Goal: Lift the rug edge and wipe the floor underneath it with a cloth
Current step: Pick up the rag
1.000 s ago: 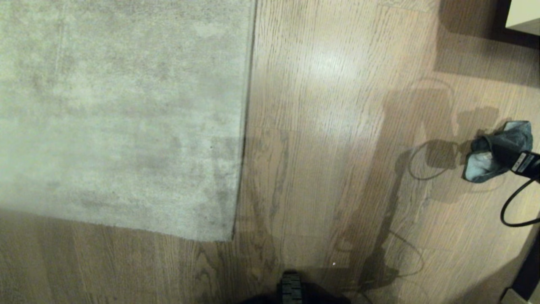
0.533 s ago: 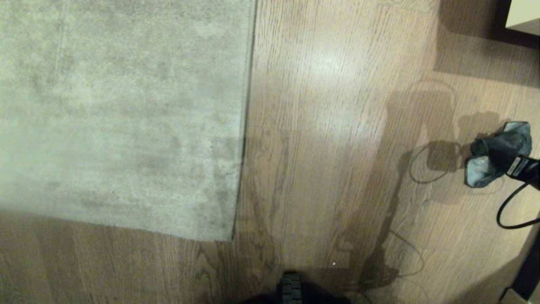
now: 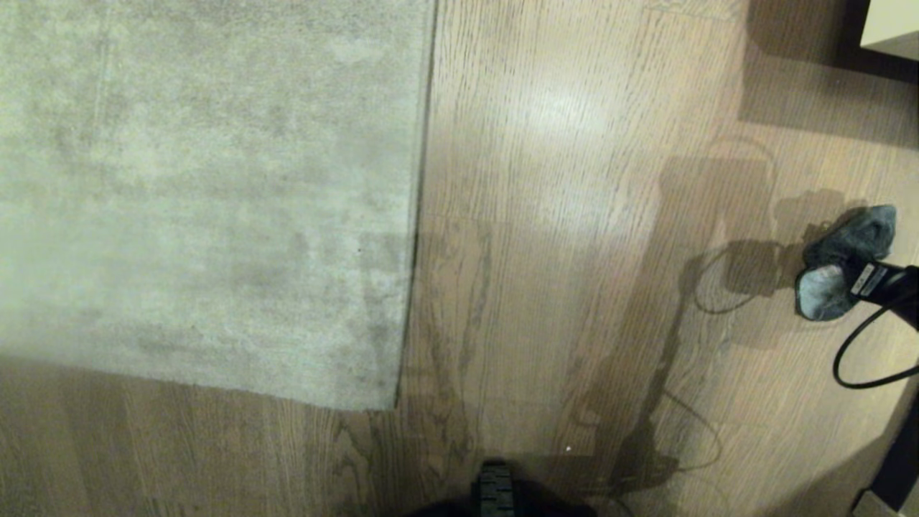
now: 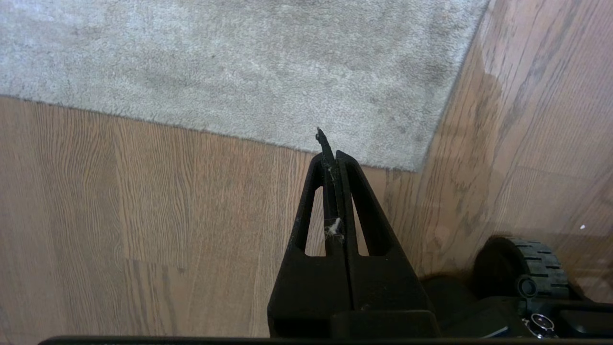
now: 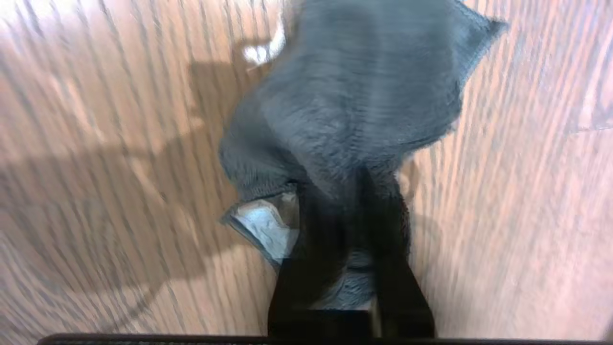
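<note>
The pale grey-beige rug [image 3: 201,194] lies flat on the wood floor [image 3: 546,287], its straight right edge running down the middle of the head view and its near corner at lower centre. Far to the right, the dark grey-green cloth [image 3: 843,248] is bunched on the floor. My right gripper [image 3: 840,276] comes in from the right edge and is shut on the cloth. The right wrist view shows the cloth [image 5: 354,96] gathered between the black fingers [image 5: 316,225] of that gripper [image 5: 352,191]. My left gripper [image 4: 330,146] hangs shut and empty, near the rug [image 4: 249,62] corner.
A dark furniture base with a pale block [image 3: 890,29] stands at the far right. A black cable [image 3: 858,362] loops from the right arm over the floor. My base's wheel [image 3: 495,492] shows at the bottom edge, and again in the left wrist view [image 4: 527,268].
The right gripper has shut on the cloth and edged a little to the left. The cloth was already bunched and is only squeezed a little where the gripper closed. Rug and left gripper are unchanged.
</note>
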